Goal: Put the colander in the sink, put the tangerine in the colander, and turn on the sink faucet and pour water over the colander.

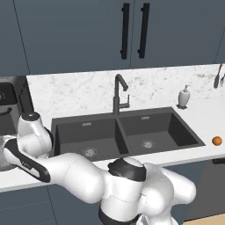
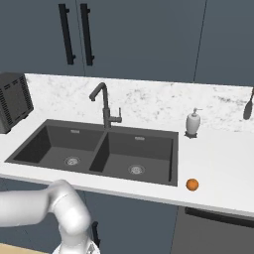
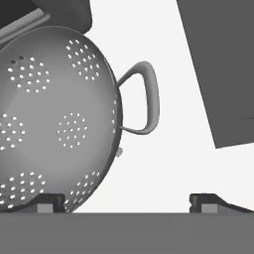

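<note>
End effector spread wide above the colander.
One fingertip overlaps the colander's rim; its loop handle faces bare white desk. Sink stands empty; tangerine sits near its right edge.

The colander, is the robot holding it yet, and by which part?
Nothing is held. The open gripper hangs over the colander, jaws wide apart beside its rim and handle.
</note>
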Robot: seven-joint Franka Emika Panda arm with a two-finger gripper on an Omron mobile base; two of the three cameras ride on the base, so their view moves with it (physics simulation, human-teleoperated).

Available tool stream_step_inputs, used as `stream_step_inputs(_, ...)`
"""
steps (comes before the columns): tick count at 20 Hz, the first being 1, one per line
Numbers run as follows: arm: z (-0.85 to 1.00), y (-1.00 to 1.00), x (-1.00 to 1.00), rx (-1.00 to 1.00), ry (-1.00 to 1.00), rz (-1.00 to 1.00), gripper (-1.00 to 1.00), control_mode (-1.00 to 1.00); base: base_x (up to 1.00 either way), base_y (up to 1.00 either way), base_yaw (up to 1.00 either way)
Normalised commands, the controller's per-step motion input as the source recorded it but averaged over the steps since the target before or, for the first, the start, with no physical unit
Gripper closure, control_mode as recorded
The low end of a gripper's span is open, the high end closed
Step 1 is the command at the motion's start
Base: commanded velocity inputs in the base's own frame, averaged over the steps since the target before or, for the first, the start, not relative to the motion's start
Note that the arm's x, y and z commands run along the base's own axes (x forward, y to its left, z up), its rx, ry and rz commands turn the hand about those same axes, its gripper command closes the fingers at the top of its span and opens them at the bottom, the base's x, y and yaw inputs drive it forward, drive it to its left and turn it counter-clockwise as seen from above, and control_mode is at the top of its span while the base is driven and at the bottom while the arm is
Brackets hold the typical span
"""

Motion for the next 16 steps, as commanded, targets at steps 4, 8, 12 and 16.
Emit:
stream_step_inputs(4, -0.21, 0.24, 0.19, 0.00, 0.01, -0.02, -1.00, -1.00, 0.00, 0.00, 0.00)
stream_step_inputs(8, -0.26, 0.24, 0.26, 0.00, 0.00, -0.03, -1.00, -1.00, 0.00, 0.00, 0.00)
stream_step_inputs(12, -0.28, 0.22, 0.18, 0.00, 0.00, -0.03, -1.00, -1.00, 0.00, 0.00, 0.00)
stream_step_inputs(16, -0.25, 0.22, 0.15, 0.00, 0.00, -0.03, -1.00, -1.00, 0.00, 0.00, 0.00)
